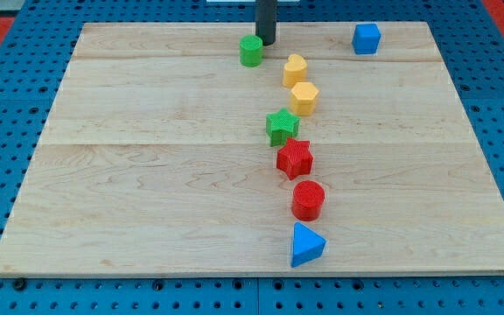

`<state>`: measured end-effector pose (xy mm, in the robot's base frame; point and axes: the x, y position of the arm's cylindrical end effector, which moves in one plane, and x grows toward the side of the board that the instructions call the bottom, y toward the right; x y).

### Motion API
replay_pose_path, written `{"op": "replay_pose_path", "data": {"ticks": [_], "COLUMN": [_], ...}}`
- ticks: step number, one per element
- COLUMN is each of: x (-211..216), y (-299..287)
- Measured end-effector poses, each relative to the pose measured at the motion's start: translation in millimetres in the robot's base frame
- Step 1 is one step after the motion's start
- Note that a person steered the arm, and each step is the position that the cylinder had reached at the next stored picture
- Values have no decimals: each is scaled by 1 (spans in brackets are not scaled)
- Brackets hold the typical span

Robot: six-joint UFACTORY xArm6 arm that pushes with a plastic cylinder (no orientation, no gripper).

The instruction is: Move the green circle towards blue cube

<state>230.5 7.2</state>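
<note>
Looking at the board (147, 175), you've got the green circle (250, 51) near the view's top, a bit left of centre. My tip (266, 43) sits just beside it, on its upper-right side; can't tell if it's touching or a hair apart. No jaws on this rig, just a straight dark rod, so nothing is held.

You'll find the blue cube (367, 38) well off to the view's right of the green circle, also near the top edge, w/ bare wood between the two. Tip is between them but much nearer the circle.

Rest of the blocks run in a loose line down the middle, top to bottom:
- yellow block w/ rounded top (295, 70), below & right of the green circle
- yellow hexagon (304, 98), just under it, looks touching or nearly so
- green star (282, 127), down-left of the hexagon
- red star (294, 158), right below the green star, abt touching
- red cylinder (308, 199), a little apart below that
- blue triangle (306, 245), near the board's bottom edge

Blue perforated surface (7, 105) surrounds the board on all sides.
</note>
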Motion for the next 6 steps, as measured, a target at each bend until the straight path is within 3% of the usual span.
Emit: {"op": "replay_pose_path", "data": {"ticks": [1, 2, 3, 5, 6], "x": [-15, -2, 44, 12, 14], "y": [-54, -84, -76, 59, 45]}}
